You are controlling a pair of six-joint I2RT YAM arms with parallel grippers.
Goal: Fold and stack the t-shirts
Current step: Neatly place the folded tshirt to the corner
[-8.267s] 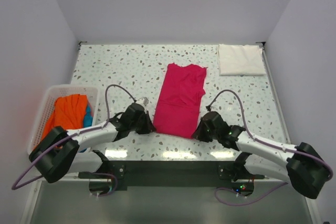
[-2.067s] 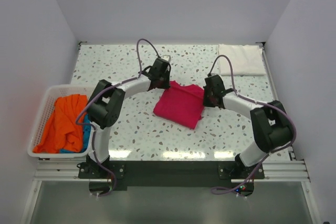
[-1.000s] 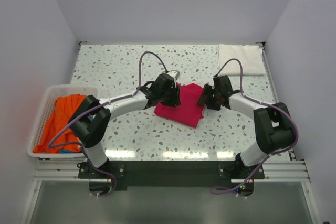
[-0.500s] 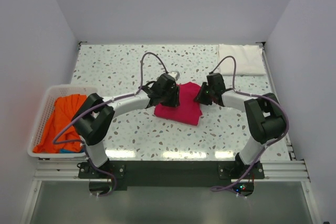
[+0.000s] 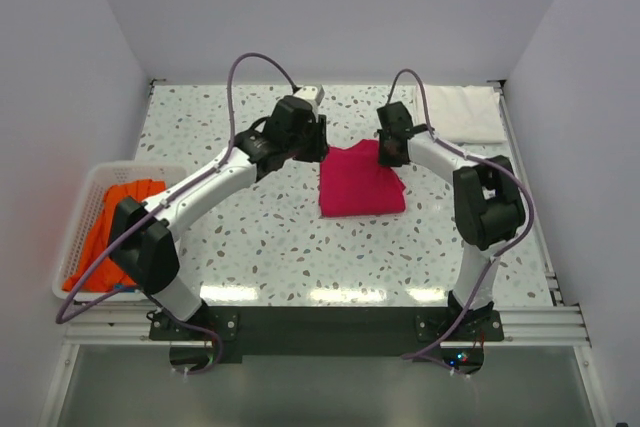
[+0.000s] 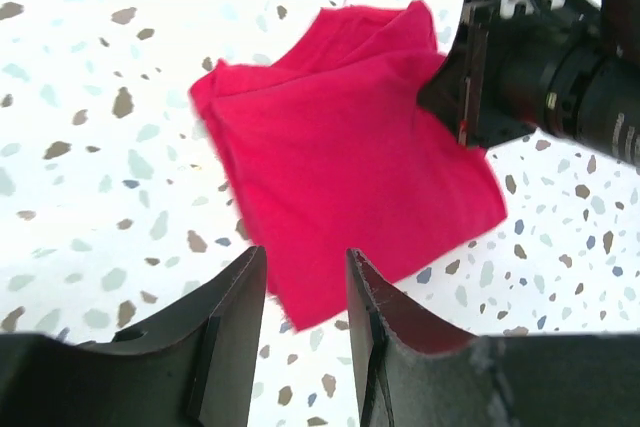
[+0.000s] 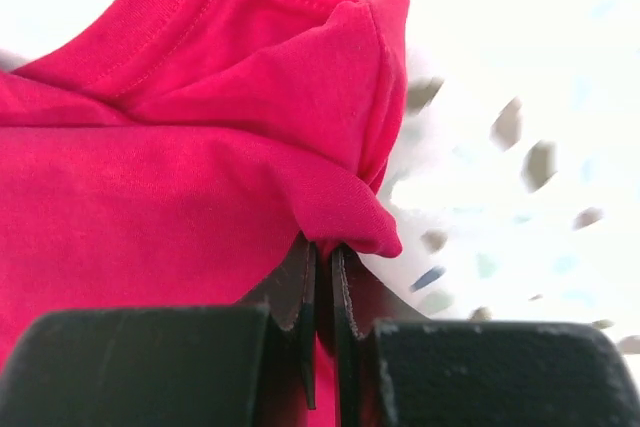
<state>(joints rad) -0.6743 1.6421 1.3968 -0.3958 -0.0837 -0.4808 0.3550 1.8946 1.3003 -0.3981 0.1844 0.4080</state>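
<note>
A folded shirt (image 5: 360, 185) lies mid-frame on the table (image 5: 250, 237); a basket (image 5: 95, 182) holding shirts (image 5: 118, 232) sits left; another shirt (image 5: 470, 115) upper right.

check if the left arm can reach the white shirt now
Probably not: the right arm, clamped on the pink shirt, lies between the left end effector and the white shirt.
</note>
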